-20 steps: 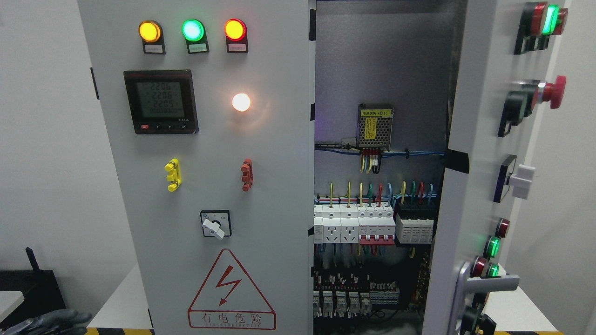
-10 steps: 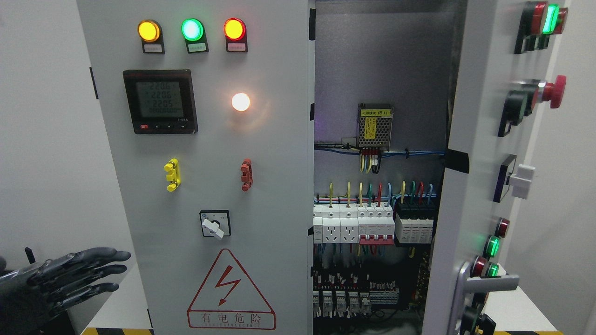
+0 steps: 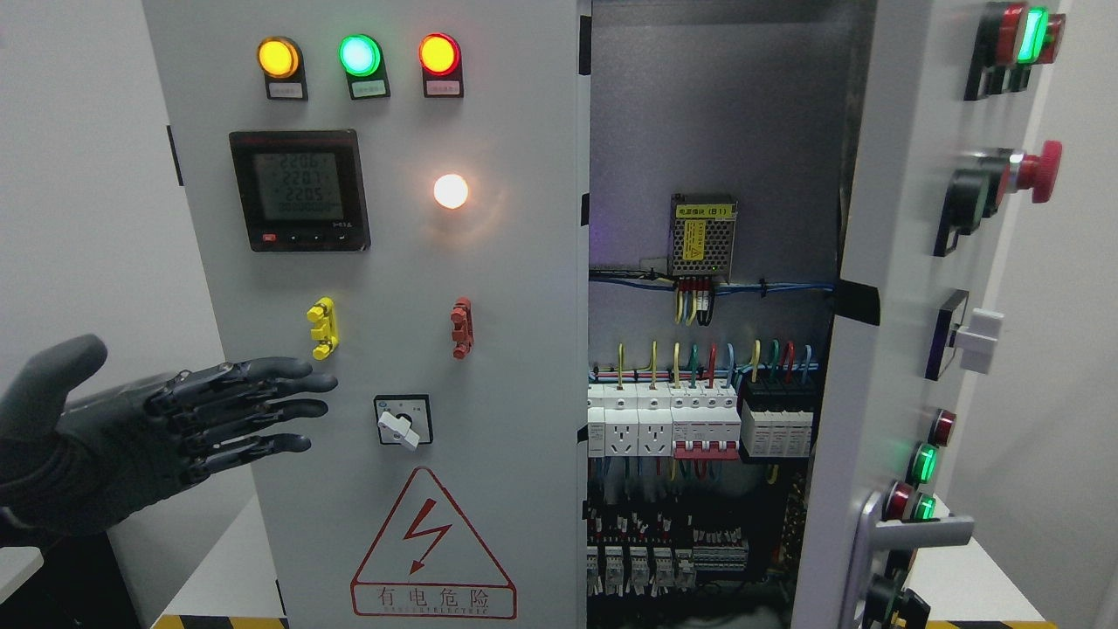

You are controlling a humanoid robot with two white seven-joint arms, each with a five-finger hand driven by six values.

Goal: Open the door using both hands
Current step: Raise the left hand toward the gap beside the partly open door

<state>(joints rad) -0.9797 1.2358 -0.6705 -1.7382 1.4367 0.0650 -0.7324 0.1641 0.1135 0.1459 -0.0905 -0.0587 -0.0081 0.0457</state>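
1 of 2 doors open: right door [image 3: 882, 288] swung wide, wiring exposed. Left door [image 3: 410, 297] shut, beside it. Left hand [image 3: 148, 428] raised before left door's outer edge, fingers [image 3: 262, 411] spread flat, holding nothing. Right hand unseen. Remaining, by judgement: opening the left door.

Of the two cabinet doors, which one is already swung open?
The right door, seen almost edge-on beside the exposed wiring. The left door faces the camera flat, apparently closed, with the left hand open near it.

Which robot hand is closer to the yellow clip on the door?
Left. The left hand reaches in with its fingertips just below the yellow clip on the left door. The right hand is out of view.
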